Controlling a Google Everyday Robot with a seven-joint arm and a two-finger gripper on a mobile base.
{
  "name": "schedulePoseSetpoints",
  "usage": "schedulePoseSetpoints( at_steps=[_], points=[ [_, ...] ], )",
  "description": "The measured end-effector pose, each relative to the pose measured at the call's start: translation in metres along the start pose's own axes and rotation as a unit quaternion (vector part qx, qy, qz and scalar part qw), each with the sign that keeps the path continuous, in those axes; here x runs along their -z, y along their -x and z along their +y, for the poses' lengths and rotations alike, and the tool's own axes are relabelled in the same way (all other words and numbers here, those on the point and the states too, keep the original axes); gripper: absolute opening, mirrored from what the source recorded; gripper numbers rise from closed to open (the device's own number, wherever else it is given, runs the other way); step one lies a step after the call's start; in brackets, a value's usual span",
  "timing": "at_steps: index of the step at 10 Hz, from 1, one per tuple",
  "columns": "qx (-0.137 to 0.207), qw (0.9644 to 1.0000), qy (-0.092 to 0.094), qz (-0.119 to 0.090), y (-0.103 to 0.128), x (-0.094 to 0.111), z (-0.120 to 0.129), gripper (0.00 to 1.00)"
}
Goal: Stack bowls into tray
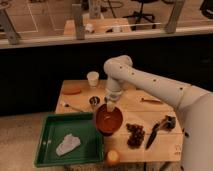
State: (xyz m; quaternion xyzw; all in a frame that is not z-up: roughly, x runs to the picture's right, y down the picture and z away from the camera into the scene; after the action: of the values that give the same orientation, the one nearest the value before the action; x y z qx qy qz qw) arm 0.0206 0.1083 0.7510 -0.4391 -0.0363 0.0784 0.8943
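Observation:
My gripper [110,106] hangs down from the white arm over the middle of the wooden table. It is shut on the far rim of the orange-red bowl [109,120]. The bowl is upright, with its left side over the right rim of the green tray [52,129]. The tray lies at the table's front left. I cannot see the purple bowl as a separate thing; only a dark underside shows beneath the orange-red bowl.
A white crumpled thing [67,145] lies in the tray. A small metal cup [94,101], a white cup [93,78] and a spoon [75,106] are behind the tray. An orange fruit [113,157], a dark cluster [135,135] and a black utensil [157,127] are at the front right.

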Motion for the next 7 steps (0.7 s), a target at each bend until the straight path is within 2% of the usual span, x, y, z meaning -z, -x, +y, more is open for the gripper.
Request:
schedulePoseSetpoints(
  at_steps=[1, 3, 7],
  points=[
    [0.009, 1.0000, 0.002, 0.002, 0.007, -0.001, 0.001, 0.00],
    [0.037, 0.9992, 0.012, 0.006, 0.037, -0.011, 0.006, 0.00],
    [0.068, 0.9971, 0.025, 0.023, 0.070, -0.035, 0.011, 0.00]
  ],
)
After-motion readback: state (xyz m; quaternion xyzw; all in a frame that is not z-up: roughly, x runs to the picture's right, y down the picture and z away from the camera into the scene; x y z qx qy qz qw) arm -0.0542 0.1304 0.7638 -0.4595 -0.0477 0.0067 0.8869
